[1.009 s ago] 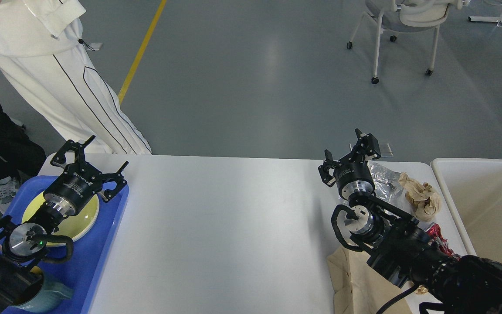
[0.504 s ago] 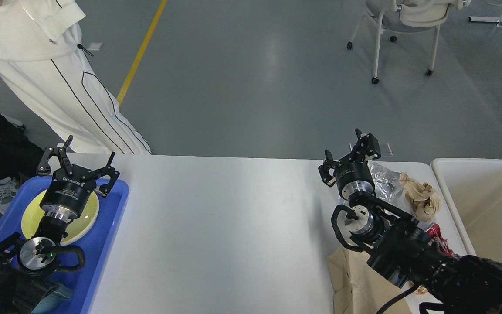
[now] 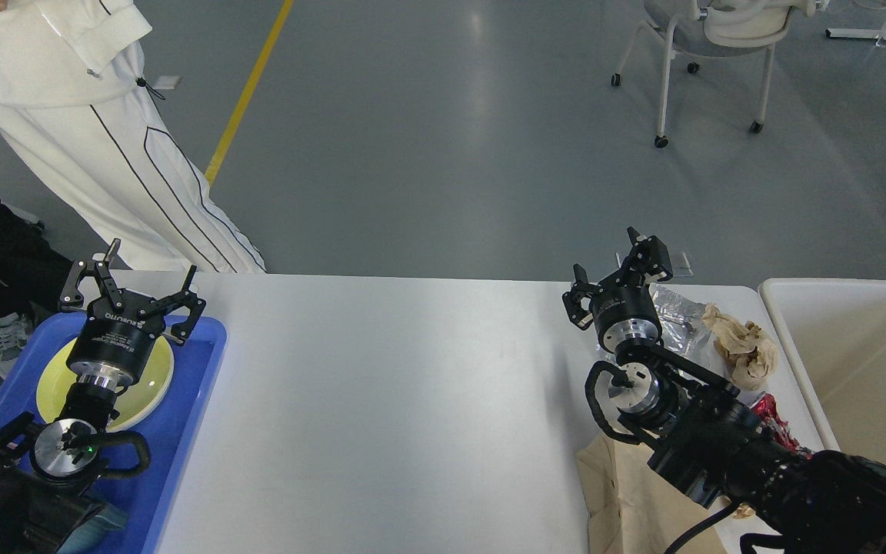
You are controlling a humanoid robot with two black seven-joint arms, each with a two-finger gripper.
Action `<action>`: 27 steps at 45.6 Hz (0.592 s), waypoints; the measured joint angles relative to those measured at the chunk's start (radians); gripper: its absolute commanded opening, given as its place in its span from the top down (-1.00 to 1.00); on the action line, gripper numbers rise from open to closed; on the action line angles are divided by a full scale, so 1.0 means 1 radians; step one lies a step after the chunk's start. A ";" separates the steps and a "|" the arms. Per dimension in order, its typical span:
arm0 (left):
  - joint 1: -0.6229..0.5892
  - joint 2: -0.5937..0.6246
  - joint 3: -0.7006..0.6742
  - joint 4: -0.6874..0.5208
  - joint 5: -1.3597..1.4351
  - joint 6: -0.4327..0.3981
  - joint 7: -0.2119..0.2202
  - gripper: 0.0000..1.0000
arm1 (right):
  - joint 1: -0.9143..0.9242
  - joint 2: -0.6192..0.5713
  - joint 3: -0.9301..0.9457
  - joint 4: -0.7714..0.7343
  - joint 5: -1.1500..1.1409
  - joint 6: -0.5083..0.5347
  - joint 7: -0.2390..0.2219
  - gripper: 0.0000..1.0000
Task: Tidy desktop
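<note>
Broadly, the desktop [image 3: 381, 400] is seen as a large, smooth, matte white-grey surface with rounded corners, filling the lower middle of the head view, its centre bare and softly lit. At its left end a blue tray [image 3: 193, 400] is laid, and a yellow plate [image 3: 152, 385] is held in it. At its right end crumpled brown paper [image 3: 743, 348], a silvery foil wrapper [image 3: 680, 314], a red wrapper [image 3: 775, 415] and a flat tan sheet [image 3: 627, 500] are gathered, with a cream bin [image 3: 858, 354] set just beside the edge.

The left gripper [image 3: 134, 285] is raised over the far part of the tray, above the plate, its fingers spread wide and nothing held between them. The right gripper [image 3: 618, 269] is held above the far right of the desktop, just beside the foil wrapper, its fingers parted and empty. Both arms are bent upward from the near edge.
</note>
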 measured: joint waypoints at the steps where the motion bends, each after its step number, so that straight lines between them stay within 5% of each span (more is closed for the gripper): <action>1: 0.000 0.000 0.000 0.000 0.000 0.000 0.000 -0.95 | 0.000 0.000 0.000 0.000 0.000 0.000 0.000 -1.00; 27: 0.005 -0.008 0.000 0.000 0.000 -0.005 -0.052 -0.95 | 0.000 0.000 0.000 -0.002 0.001 0.000 0.000 -1.00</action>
